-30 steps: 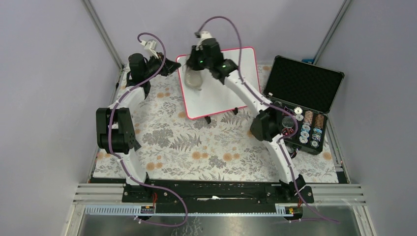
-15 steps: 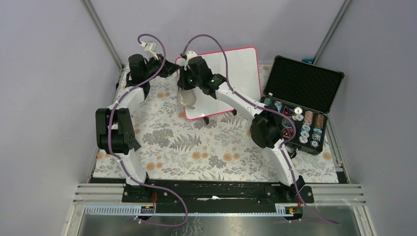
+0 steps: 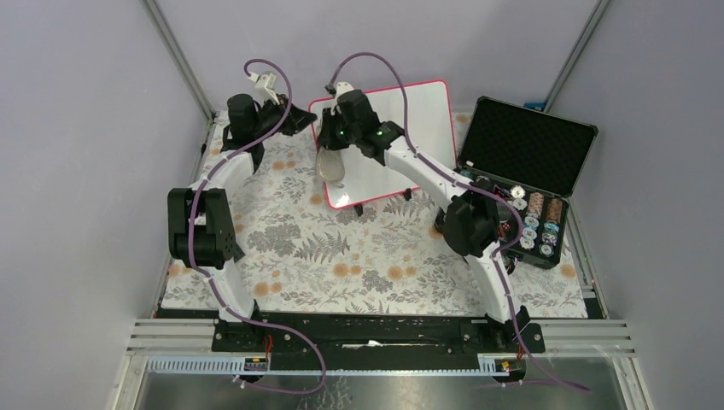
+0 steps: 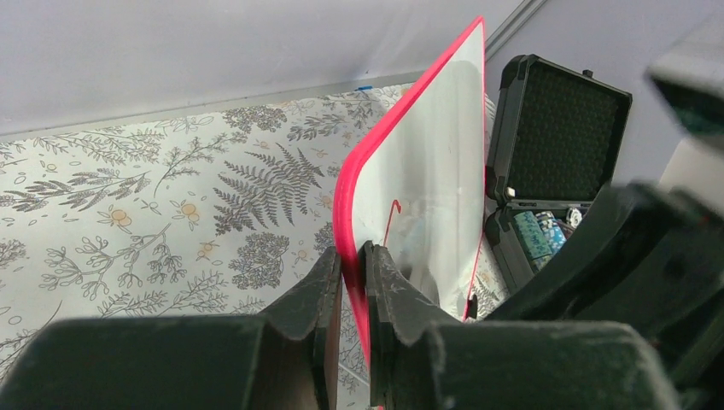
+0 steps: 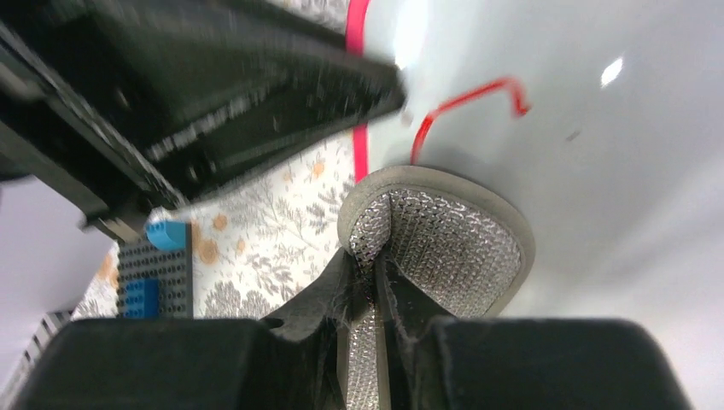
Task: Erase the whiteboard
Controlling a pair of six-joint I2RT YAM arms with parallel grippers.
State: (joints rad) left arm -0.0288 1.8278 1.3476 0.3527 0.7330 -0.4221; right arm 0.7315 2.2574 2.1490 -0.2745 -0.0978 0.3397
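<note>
Whiteboard (image 3: 401, 137) stands tilted on the counter (image 3: 341, 256), upper centre of the overhead frame. Left pincer (image 4: 352, 260) clamps its pink left edge; right pincer (image 5: 369, 265) grips a grey pad (image 5: 452, 243) pressed against the board beside a red stroke (image 5: 461, 98).

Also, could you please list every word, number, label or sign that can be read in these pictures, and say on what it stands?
No readable text in any view.
On the whiteboard: only a red hooked stroke, not a letter I can identify.
On the round discs in the black case: any print is too small to read.
On the grey wiping pad: no marking visible.
</note>
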